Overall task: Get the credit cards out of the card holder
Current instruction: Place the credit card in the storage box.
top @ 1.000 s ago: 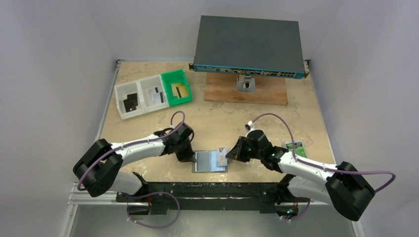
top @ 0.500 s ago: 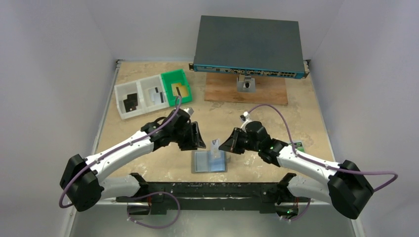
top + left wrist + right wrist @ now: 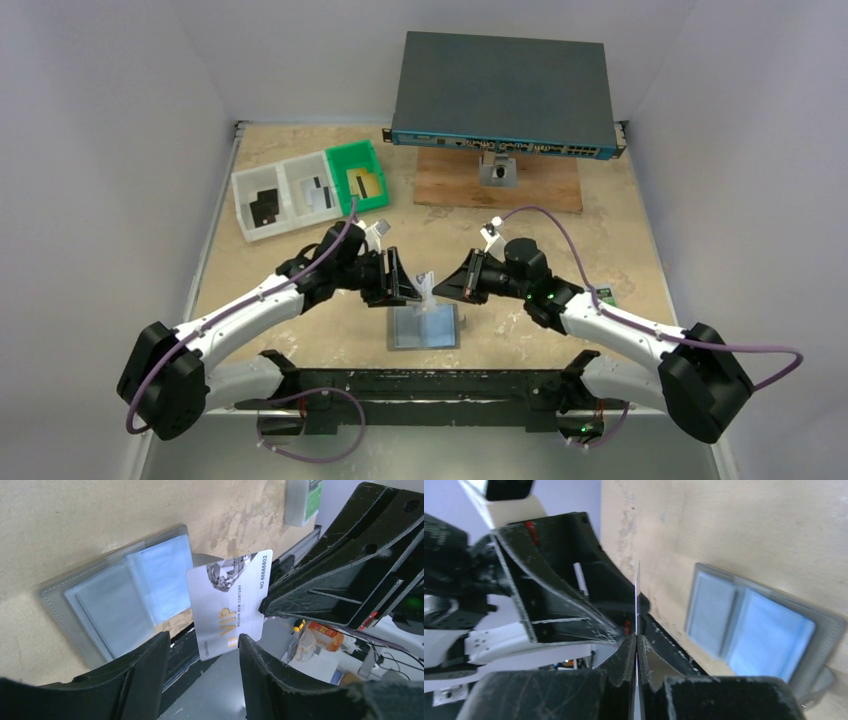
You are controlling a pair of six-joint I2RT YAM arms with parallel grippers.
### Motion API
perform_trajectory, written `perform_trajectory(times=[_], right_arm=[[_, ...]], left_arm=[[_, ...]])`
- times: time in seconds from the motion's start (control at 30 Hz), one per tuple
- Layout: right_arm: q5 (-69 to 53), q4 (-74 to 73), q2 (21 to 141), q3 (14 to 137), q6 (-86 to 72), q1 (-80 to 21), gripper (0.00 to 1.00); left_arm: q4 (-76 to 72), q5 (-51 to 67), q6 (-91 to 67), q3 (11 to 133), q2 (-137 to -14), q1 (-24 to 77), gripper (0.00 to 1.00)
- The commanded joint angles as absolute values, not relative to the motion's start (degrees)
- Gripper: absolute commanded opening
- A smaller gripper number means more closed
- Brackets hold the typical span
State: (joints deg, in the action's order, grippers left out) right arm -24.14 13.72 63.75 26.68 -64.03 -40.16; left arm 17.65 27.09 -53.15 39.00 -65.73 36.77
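Observation:
The card holder (image 3: 424,328) lies open and flat on the table, its bluish clear pockets facing up (image 3: 120,605). Above it, my right gripper (image 3: 441,287) is shut on the edge of a silver credit card (image 3: 229,605) with gold "VIP" lettering. That card appears edge-on in the right wrist view (image 3: 638,595). My left gripper (image 3: 404,282) faces the right one with its jaws open. The card's lower end hangs just beyond the left fingertips (image 3: 260,670), not touching them. Other credit cards lie in the trays.
A white two-bin tray (image 3: 283,197) and a green bin (image 3: 358,177) with cards stand at the back left. A large dark grey box with ports (image 3: 500,95) sits on a wooden board (image 3: 500,182) at the back. A small green item (image 3: 600,297) lies at the right.
My right gripper drew the silver card out of the holder and lifted it. My left gripper left the holder's left edge, rose, opened and turned toward the card.

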Motion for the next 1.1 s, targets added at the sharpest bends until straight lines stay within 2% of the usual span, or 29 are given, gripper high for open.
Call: perform_trajectory(times=[0.0,0.13,0.2,0.33,0.43,0.5,0.53,0.7,0.77,0.8,0.83,1.07], right_arm=[[-29.9,22.9,64.3,26.3,-68.3,-39.7,0.00],[-31.1,25.6,64.9,25.5,-70.2,-39.6,0.00],[-31.2,25.3,65.0,25.6,-70.0,-39.6,0.00],[-30.3,23.2,64.9,25.6,-68.7,-39.6,0.00],[-29.5,21.0,64.7,26.3,-67.1,-39.6,0.00],[-28.6,18.5,64.6,27.4,-65.4,-39.6,0.00],[-27.6,16.7,64.5,28.2,-64.1,-39.6,0.07],[-20.9,5.7,62.9,32.8,-57.8,-39.6,0.77],[-18.3,1.0,62.1,34.7,-55.7,-39.6,0.93],[-17.2,-0.6,61.7,35.4,-54.8,-39.6,0.98],[-16.5,-2.3,61.4,36.1,-54.0,-39.6,0.99],[-12.0,-9.3,61.3,39.6,-49.4,-39.6,0.99]], left_arm=[[6.6,35.0,-55.9,36.3,-64.1,35.4,0.53],[1.4,36.9,-58.2,34.9,-64.3,35.1,0.52],[-1.4,37.5,-59.1,34.3,-64.1,34.9,0.48],[-3.9,38.0,-60.8,33.5,-63.8,34.6,0.27],[-4.2,38.0,-61.3,33.4,-63.8,34.6,0.00],[-3.5,37.5,-61.1,33.4,-63.7,34.6,0.00],[-2.9,37.3,-60.9,33.5,-63.6,34.6,0.00],[5.5,32.8,-58.1,35.4,-61.9,34.6,0.00],[11.5,29.7,-56.3,36.8,-60.8,34.3,0.00],[14.3,27.9,-55.2,37.8,-60.3,33.9,0.00],[17.9,25.1,-54.1,38.8,-59.8,33.4,0.00],[39.4,10.1,-46.1,49.3,-58.9,25.8,0.00]])
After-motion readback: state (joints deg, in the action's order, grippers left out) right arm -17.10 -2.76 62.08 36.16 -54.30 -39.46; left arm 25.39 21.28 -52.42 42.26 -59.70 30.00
